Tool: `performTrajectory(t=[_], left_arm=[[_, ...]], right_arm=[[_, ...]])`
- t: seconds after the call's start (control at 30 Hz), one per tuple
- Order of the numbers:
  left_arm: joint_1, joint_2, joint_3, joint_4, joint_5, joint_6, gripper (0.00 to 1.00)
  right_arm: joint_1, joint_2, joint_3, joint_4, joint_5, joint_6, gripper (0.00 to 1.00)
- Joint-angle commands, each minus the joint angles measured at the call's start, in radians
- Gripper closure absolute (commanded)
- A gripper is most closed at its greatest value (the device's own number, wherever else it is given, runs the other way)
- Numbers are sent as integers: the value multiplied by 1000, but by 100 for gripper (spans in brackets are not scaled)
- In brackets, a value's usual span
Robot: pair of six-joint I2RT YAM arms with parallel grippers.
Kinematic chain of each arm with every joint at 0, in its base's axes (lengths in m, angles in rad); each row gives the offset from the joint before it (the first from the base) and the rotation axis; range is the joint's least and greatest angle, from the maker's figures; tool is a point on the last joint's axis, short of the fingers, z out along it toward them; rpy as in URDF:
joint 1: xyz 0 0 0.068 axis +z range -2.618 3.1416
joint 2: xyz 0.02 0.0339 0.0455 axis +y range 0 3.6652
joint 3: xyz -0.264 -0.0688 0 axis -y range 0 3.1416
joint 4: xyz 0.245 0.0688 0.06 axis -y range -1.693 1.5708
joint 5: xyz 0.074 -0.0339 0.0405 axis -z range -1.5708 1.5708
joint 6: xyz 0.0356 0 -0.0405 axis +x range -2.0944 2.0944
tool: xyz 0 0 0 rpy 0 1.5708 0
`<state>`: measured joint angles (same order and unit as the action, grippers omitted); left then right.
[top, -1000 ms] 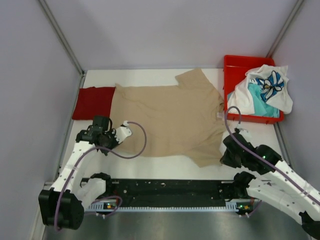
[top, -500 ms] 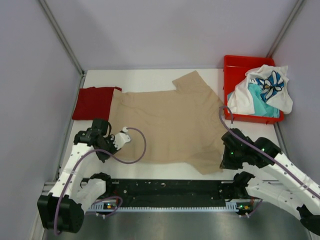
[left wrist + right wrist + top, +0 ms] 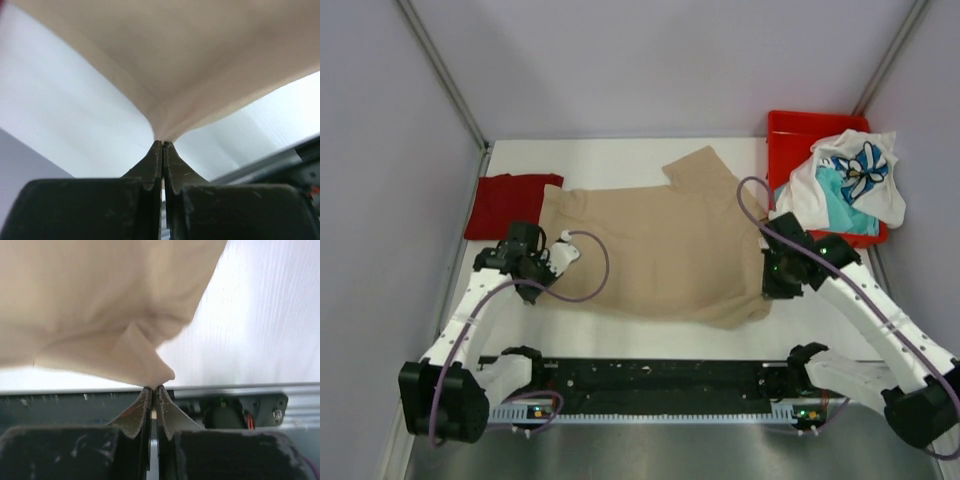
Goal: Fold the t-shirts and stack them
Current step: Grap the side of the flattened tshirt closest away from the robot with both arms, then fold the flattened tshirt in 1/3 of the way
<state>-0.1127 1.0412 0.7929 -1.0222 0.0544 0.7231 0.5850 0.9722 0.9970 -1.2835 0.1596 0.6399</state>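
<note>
A: What's the room like?
B: A white desk (image 3: 620, 155) between grey walls (image 3: 620, 70). The tan shirt (image 3: 650, 245) lies spread mid-desk, with the red shirt (image 3: 505, 205) folded just beside its left end. A bin (image 3: 790, 130) at the far right holds the white shirt (image 3: 860, 165) and the teal shirt (image 3: 840, 210).
A: And the arms?
B: The left arm (image 3: 465, 315) and the right arm (image 3: 870, 310) reach in low. The left jaws are pinched tight on the tan shirt's near left edge, the right jaws on its near right corner.

The teal t-shirt (image 3: 838, 207) lay mostly buried under the white t-shirt (image 3: 860, 165), which also hid part of the rim of the red bin (image 3: 790, 130). The tan t-shirt (image 3: 650, 245) covered the right edge of the dark red t-shirt (image 3: 505, 205) and ran off both wrist views' top edges.
</note>
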Motion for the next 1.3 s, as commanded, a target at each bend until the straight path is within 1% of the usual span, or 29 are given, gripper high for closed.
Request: performTrajectory(t=[0.0,0.07,0.13,0.27,0.37,0.67,0.8,1.0,1.2,1.23,1.27], left_arm=[[4,43,42,263,-120,-128,100],[4,78,48,315,-120,-151,100],[4,112,49,371,-113,-171,100],[4,192,68,436,-111,-198,100],[2,241,75,487,-142,-206,100],[4,324,98,591,-211,-214,100],[4,365,109,606,-208,-217,100],[4,410,111,629,-218,-214,100],[2,428,112,639,-225,-205,100],[2,434,112,640,-229,-205,98],[2,436,114,640,-238,-208,91]], right_arm=[[-253,126,29,365,-69,-270,100],[-263,209,37,481,-37,-343,100],[-261,293,66,541,0,-388,100],[-261,423,123,602,43,-448,100],[-261,460,152,639,86,-489,100],[-263,579,247,642,132,-571,100],[-261,615,269,641,126,-579,100],[-261,657,305,641,159,-605,100],[-261,697,330,639,123,-634,100],[-263,703,333,641,106,-634,100],[-263,715,339,639,100,-634,100]])
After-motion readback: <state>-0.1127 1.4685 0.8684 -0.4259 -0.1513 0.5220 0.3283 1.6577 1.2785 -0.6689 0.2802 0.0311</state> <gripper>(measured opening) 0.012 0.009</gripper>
